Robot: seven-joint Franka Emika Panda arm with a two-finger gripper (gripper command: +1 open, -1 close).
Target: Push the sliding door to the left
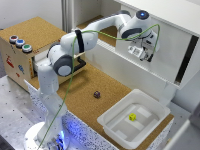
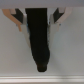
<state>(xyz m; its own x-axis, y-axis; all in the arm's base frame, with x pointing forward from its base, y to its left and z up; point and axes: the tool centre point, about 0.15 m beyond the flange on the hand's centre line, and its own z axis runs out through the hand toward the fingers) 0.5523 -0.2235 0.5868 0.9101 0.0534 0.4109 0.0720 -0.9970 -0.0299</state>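
Observation:
The sliding door (image 1: 169,50) is a plain white panel on the front of the white cabinet (image 1: 165,11), toward the exterior view's right. A dark gap (image 1: 186,60) shows along the door's right edge. The cabinet's left part stands open onto a cork-lined inside (image 1: 96,22). My gripper (image 1: 145,54) is up against the door's face, near its left part. In the wrist view the gripper (image 2: 42,66) shows with the fingers partly closed on a dark object, against the white door (image 2: 67,50).
A wooden box (image 1: 17,60) with coloured buttons on top stands at the exterior view's left. On the cork tabletop lies a small dark object (image 1: 97,94). A white bin (image 1: 112,120) holds a small yellow piece (image 1: 132,117). A green cable (image 1: 75,60) runs along the arm.

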